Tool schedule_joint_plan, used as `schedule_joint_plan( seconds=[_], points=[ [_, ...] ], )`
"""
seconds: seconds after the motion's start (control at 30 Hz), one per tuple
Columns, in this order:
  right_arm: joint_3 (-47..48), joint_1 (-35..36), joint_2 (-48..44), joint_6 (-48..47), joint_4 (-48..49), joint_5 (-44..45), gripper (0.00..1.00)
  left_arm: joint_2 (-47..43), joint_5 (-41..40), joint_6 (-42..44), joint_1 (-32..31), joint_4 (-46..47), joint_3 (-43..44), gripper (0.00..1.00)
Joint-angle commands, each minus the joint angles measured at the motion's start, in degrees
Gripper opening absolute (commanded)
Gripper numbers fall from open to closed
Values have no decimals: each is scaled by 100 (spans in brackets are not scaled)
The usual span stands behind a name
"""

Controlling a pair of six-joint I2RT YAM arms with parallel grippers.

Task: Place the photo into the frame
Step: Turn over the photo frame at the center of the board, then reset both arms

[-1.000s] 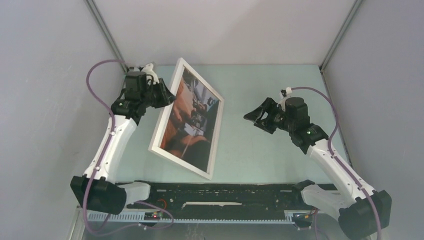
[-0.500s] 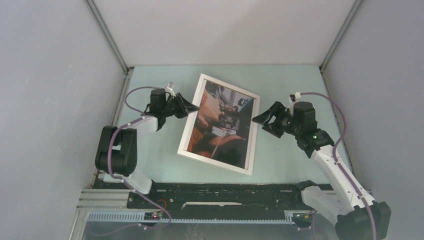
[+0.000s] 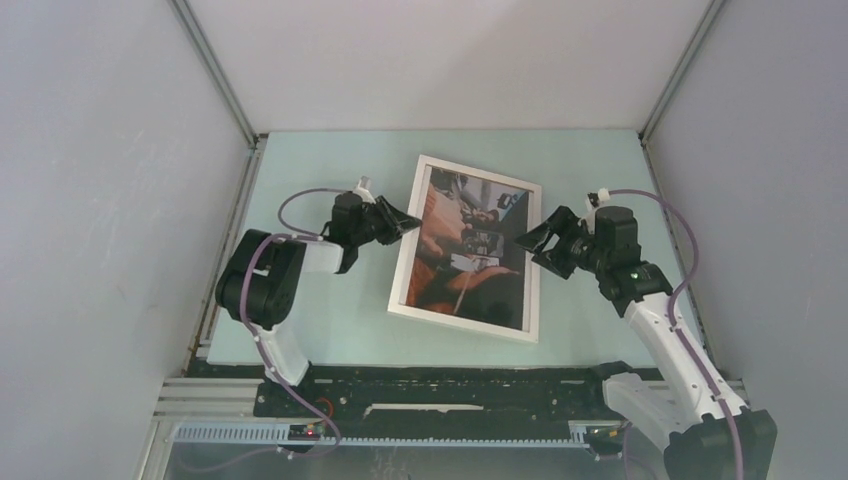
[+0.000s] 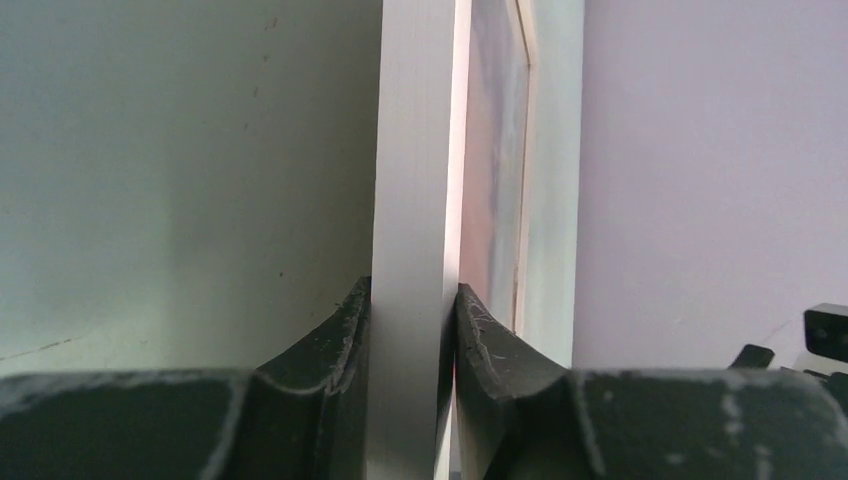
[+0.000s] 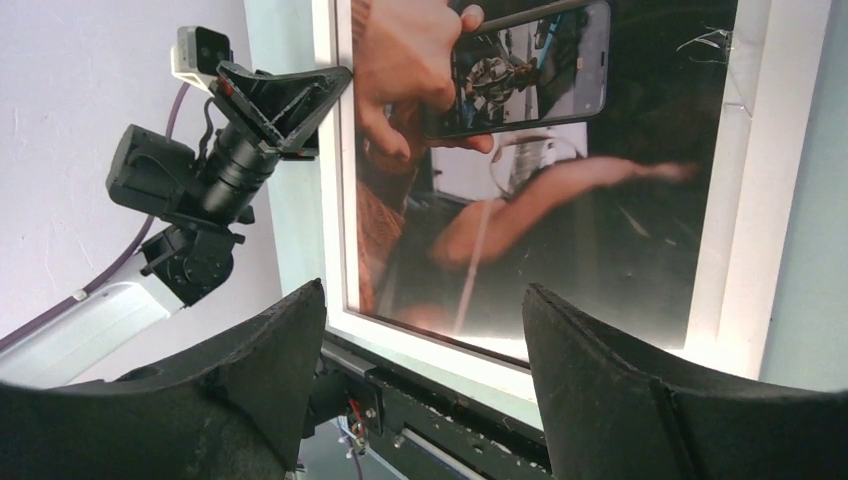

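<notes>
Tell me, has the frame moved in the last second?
Yes. The frame has swung to the right, away from the left wall and toward the middle of the table.

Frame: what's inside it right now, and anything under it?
The photo fills the frame, image side showing, with the white border around it. Whether it is fully seated, and what lies beneath, cannot be seen: the photo and frame cover that.
</notes>
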Motion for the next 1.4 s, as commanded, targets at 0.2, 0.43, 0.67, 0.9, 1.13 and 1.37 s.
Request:
schedule_joint_plan(
  seconds=[0.2, 0.43, 0.67, 0.9, 1.13, 1.37],
  points=[
    [12, -321, -373, -426, -230, -168, 80, -136, -1393, 96, -127, -326, -713, 34],
    [959, -466, -595, -1541, -1427, 491, 86, -1104, -2188, 1069, -114, -2162, -569, 60],
    [1961, -457, -650, -2398, -2482, 846, 97, -2779, -2914, 1701, -118, -3952, -184, 81],
    [3245, -440, -951, -2882, -3229, 499, 100, -4993, -2979, 2632, -310, -5157, 1208, 96],
    [4405, -439, -1236, -2875, -3338, 449, 100, -6129, -2937, 3513, -318, -5488, 2413, 100],
    [4883, -448, -1515, -2784, -3218, 667, 100, -6789, -2661, 4054, -315, -5360, 2875, 100]
  ],
)
